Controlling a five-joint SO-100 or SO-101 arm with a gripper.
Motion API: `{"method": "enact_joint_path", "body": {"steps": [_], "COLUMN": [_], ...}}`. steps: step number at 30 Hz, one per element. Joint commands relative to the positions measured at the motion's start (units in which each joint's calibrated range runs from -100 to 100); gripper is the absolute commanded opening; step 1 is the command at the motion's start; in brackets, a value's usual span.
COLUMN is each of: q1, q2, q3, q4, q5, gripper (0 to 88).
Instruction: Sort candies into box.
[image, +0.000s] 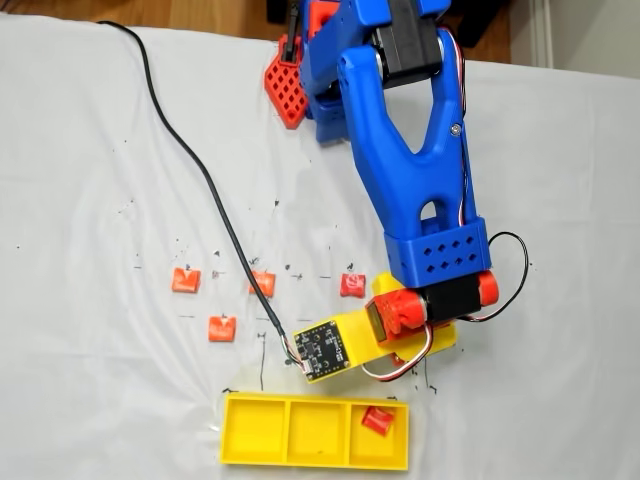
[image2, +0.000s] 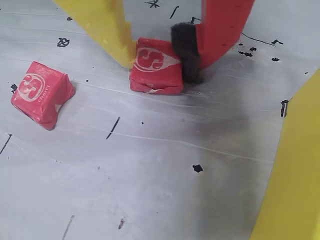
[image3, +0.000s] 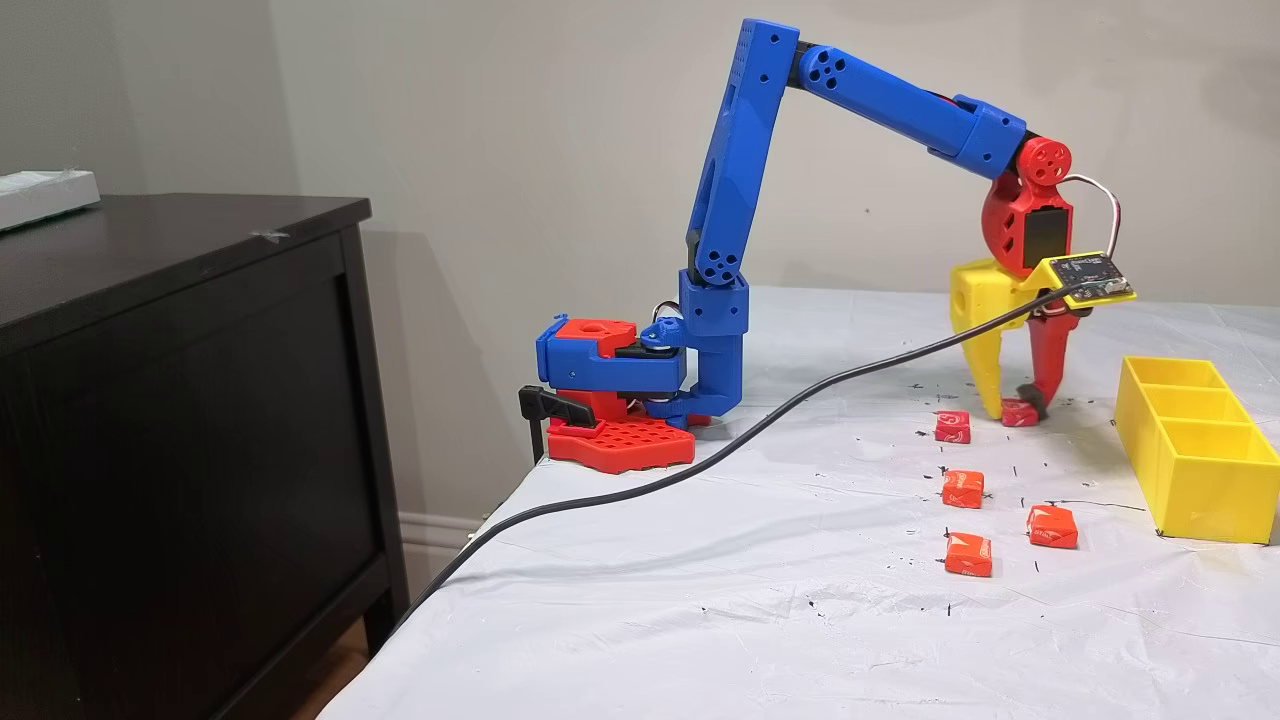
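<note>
a home room: dark wooden dresser (image3: 190, 400), baseboard (image3: 440, 530), wood floor (image: 150, 10), and a white-sheeted table (image3: 700, 600).

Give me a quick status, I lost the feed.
Claw down on the table, closed around one candy. One candy in the tray, end compartment. Four loose. Nothing blocking.

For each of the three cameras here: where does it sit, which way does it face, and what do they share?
A fixed view: overhead, looking down on the tray, blue arm.
Wrist view: on the end effector, looking down at the gripped candy.
Another fixed view: table-level side camera, whole arm and base.
Shared: the tray and a loose candy beside the gripped one.
</note>
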Motion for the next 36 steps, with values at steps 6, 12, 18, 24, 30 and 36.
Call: {"method": "enact_joint_path", "body": {"steps": [6,12,18,24,30,36], "q1": [1.65,4.37,8.36,10.08,10.80,12.43], "q2": [-5.23,-14.31,-26.35,-29.91,-23.81,-18.97], "q3": [-8.44,-10.99,-4.98,-0.70,-4.25,-5.34], "q4": [5.67,9.60,4.77,-3.50,-4.81,-11.44], "q5": [-1.66,-1.76,-1.22,-2.83,-4.64,-6.30], "gripper": [1.1,0.2,0.2,0.2,0.2,0.2]}}
